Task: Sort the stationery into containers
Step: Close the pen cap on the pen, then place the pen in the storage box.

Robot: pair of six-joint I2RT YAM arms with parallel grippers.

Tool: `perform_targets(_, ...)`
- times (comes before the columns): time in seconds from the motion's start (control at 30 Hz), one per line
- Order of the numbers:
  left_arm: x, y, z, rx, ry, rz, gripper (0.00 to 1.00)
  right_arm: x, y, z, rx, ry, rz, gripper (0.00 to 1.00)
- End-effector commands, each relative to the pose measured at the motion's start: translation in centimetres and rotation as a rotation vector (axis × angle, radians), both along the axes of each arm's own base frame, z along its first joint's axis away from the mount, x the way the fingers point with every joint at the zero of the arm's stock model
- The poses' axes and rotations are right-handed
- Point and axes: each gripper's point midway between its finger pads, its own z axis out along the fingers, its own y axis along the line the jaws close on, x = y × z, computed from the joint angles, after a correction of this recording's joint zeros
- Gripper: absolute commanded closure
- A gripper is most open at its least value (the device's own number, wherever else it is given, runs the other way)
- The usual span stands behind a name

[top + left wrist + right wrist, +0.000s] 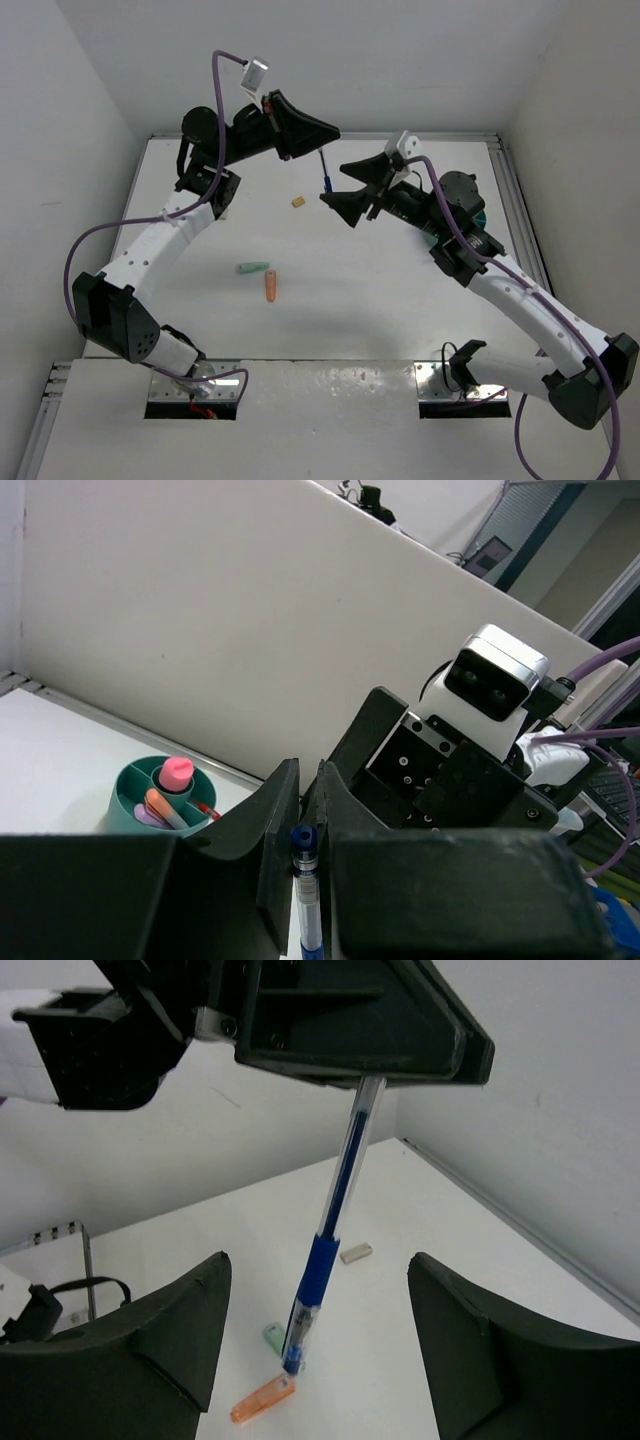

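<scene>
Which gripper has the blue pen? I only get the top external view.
Observer: The left gripper is shut on the blue pen. The right wrist view shows it hanging tip-down from those jaws.
Operator: Is anything in the cup? The right arm covers it for me.
Observer: Yes. The left wrist view shows the teal cup is divided, with a pink-tipped marker upright in its middle section.

No text, label, brand, number or sign can be read in any of the three views. The dark-blue pen, the teal cup and the white wrist camera housing show plain surfaces with no legible markings.
</scene>
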Motion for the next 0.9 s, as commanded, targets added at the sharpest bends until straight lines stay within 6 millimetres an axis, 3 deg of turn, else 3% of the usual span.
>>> perform_targets(0.0, -0.5, 0.8, 1.7, -0.014, -0.062, 0.001, 1.00, -1.2, -0.8, 0.4, -0.026, -0.041, 0.016, 0.30)
perform_targets(0.1, 0.0, 1.0, 0.7, 0.027, -0.057, 0.022, 1.00, -1.3, -1.2, -0.8, -0.059, -0.018, 0.009, 0.33)
perform_targets(0.27, 0.8, 1.1, -1.6, 0.135, -0.082, 0.081, 1.00, -1.0, -2.5, -0.9, -0.094, 0.029, -0.010, 0.39)
perform_targets(0.53, -0.8, -0.4, -3.3, 0.139, -0.052, 0.012, 1.00, -1.5, -0.7, 0.3, -0.043, 0.184, 0.104, 0.55)
perform_targets(0.6, -1.2, -0.3, -2.5, 0.087, -0.025, -0.009, 1.00, -1.5, -0.2, -0.3, -0.053, 0.211, 0.142, 0.57)
perform_targets(0.73, -0.4, 0.2, -3.6, 0.018, 0.161, -0.051, 1.00, -1.5, -0.6, -0.4, -0.123, 0.054, 0.131, 0.61)
perform_targets(0.87, 0.9, 0.7, -5.9, 0.037, 0.328, -0.039, 1.00, -0.9, -2.6, -1.0, -0.328, -0.204, 0.088, 0.61)
